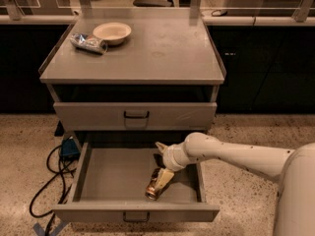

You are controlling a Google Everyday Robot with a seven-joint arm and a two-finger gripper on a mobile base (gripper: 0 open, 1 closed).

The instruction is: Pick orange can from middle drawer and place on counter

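The robot's pale arm (pixel 236 154) reaches from the right into the open drawer (pixel 113 173) of a grey drawer cabinet (pixel 211 114); its gripper (pixel 164 170) hangs low over the right half of the tray floor, touching the orange can (pixel 153 186); I cannot tell whether the jaws are clamped on the can or merely lie against it. The can rests tilted near the drawer's front wall, right of centre. The counter (pixel 162 53) on top of the cabinet is flat and grey with raised side rims; the closed drawer (pixel 172 116) sits between it and the open one. The speckled floor (pixel 251 127) spreads around; a pale ledge (pixel 256 19) with glass panels runs behind. A pale bowl (pixel 112 32) and a silver-blue cylinder (pixel 88 43) on its side sit just beside each other at the counter's back left corner; black cables (pixel 49 181) trail on the floor to the left.
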